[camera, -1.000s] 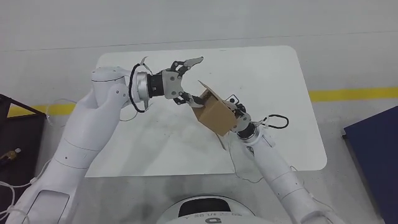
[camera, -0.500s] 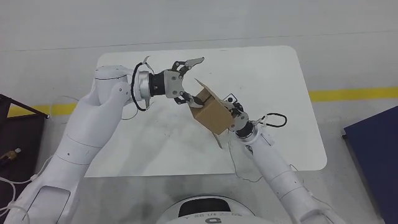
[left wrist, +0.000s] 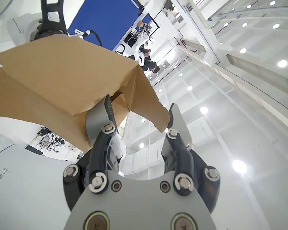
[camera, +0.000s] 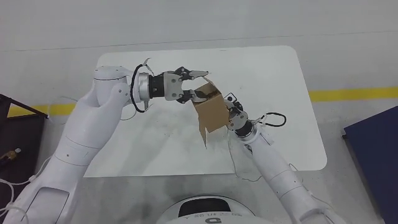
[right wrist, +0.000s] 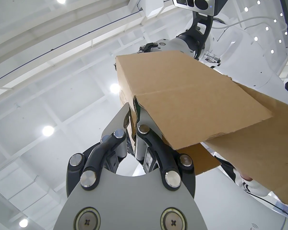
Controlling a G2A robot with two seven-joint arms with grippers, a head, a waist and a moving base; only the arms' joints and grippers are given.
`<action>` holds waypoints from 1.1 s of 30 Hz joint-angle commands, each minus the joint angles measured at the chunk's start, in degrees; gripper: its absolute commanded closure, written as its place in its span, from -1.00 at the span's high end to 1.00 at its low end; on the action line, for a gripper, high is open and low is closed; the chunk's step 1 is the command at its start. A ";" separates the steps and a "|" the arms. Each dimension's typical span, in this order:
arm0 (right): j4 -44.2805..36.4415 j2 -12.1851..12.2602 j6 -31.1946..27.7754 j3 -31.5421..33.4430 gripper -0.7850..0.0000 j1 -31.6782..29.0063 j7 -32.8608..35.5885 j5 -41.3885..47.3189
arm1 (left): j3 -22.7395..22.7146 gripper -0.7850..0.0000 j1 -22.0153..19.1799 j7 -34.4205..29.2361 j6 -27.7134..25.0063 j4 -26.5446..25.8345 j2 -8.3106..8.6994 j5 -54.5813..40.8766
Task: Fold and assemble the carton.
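The right gripper (right wrist: 134, 113) is closed tight on a wall edge of the carton (camera: 210, 109), cardboard pinched betw. its jaws, and it looks to be holding the box clear of the bench (camera: 280, 81). The left gripper (left wrist: 139, 113) is partly open w/ nothing clamped. One jaw reaches inside the open end and the other touches the tip of the top flap (left wrist: 148, 106), so that flap sits betw. the jaws. In the top view the left gripper is at the carton's 10 o'clock and the right gripper at its 4 o'clock. The carton hangs roughly over bench centre, betw. the two arms. Change over the last sec: the left gripper was spread wide and already had its lower jaw at the carton's open end. It has since narrowed and closed in around the top flap. Meanwhile the carton has swung from a skewed tilt to a squarer pose, nearer that gripper, and the lower flap (camera: 204, 135) at 6 o'clock has swung round w/ it. Judgement: the body is already opened into a box shape and the flap-folding step is just starting. No end looks closed yet, so approx. early-to-mid task. Count: 1 carton, 2 grippers, 1 bench, and at least 2 loose flaps visible.
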 commanded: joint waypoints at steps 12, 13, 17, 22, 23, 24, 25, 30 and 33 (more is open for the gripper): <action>0.42 -0.07 -0.08 -0.04 -1.00 0.39 0.12 0.13 | -3.73 0.01 3.16 1.22 3.60 -4.71 1.57 1.11; 0.47 -0.07 -0.15 -0.03 -1.00 0.42 0.11 0.08 | -4.00 0.05 3.53 1.32 3.85 -4.96 1.71 1.25; 0.54 -0.08 -0.25 -0.03 -1.00 0.50 0.25 0.05 | -4.47 0.14 4.86 1.51 5.33 -5.81 2.16 1.56; 0.58 -0.09 -0.17 0.04 -1.00 0.58 0.08 0.18 | -5.30 0.23 5.89 1.32 5.66 -6.58 2.67 1.58; 0.57 -0.10 -0.20 0.07 -1.00 0.58 0.04 0.26 | -5.65 0.23 6.09 1.30 5.66 -6.76 2.80 1.51; 0.56 -0.10 -0.22 0.10 -1.00 0.58 0.00 0.33 | -6.03 0.22 6.31 1.31 5.66 -7.06 2.94 1.47; 0.57 -0.11 -0.20 0.11 -1.00 0.57 -0.12 0.41 | -6.46 0.23 6.63 1.30 5.66 -7.32 3.09 1.33; 0.55 -0.14 -0.01 0.06 -1.00 0.64 -0.34 0.53 | -8.01 0.35 8.56 1.40 5.66 -8.65 3.98 0.96; 0.61 -0.20 0.02 -0.06 -1.00 0.84 -0.64 0.60 | -8.18 0.47 9.39 1.43 5.66 -9.01 4.38 0.36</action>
